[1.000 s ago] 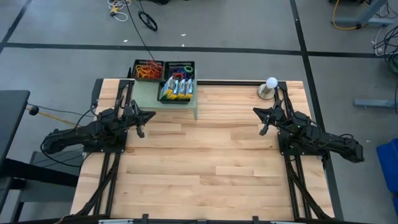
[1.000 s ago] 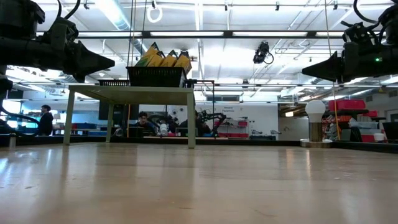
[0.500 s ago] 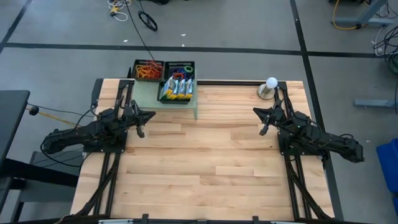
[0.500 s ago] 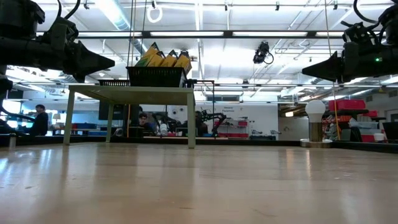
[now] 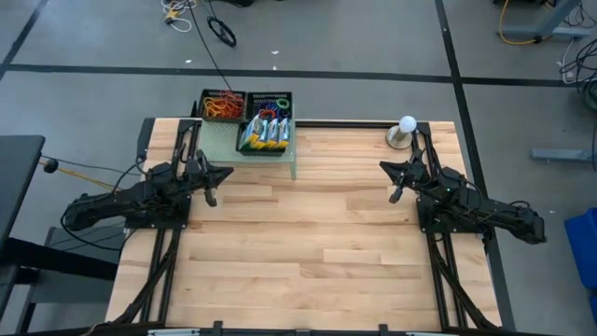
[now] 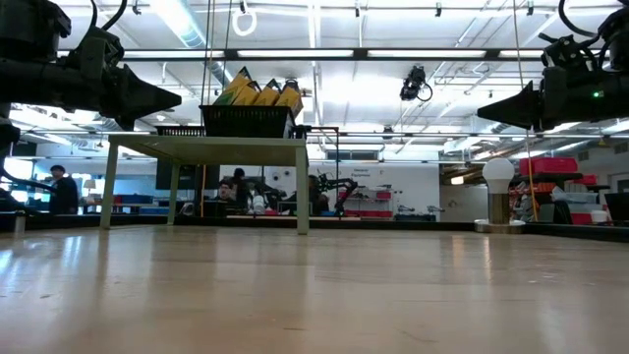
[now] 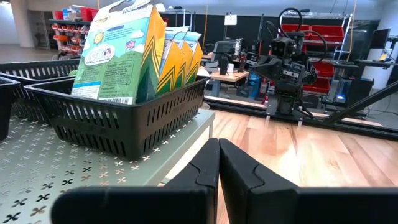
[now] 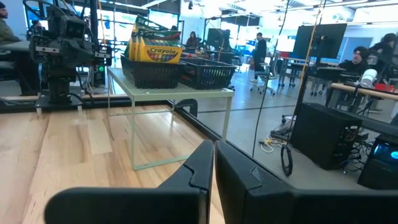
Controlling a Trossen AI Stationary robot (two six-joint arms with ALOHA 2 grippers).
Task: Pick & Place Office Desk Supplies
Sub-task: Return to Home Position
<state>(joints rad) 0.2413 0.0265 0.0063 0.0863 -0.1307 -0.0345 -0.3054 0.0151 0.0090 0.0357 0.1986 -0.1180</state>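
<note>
Grippers: the left gripper [image 5: 222, 174] and the right gripper [image 5: 384, 169] are each seen with fingers pressed together and nothing between them, as both wrist views confirm.
Gripper position: both are held raised above the bench [image 5: 298, 252] and well apart, each on its own side. The tips are turned inward, the left near the shelf [image 5: 216, 142], the right near the white ball [image 5: 407, 122].
Reason for pose: a parked rest pose is judged, with the arms drawn back so the middle of the bench is left free.
Crayon boxes: the crayon boxes [image 5: 266, 133] are set in the front mesh tray [image 7: 124, 124] on the shelf.
Crayon box axis: they are stood on end side by side, the long axis near upright with a lean, and the tops reach above the rim. Packing on end is judged to let several fit in one small tray.
Rubber bands: red and orange rubber bands [image 5: 222, 105] are heaped in the far left mesh tray [image 5: 207, 94]. Mixed loops are held in the far right mesh tray [image 5: 272, 99] beside it.
Task state: supplies are seen only inside trays, so the sorting is judged done or nearly so.
</note>
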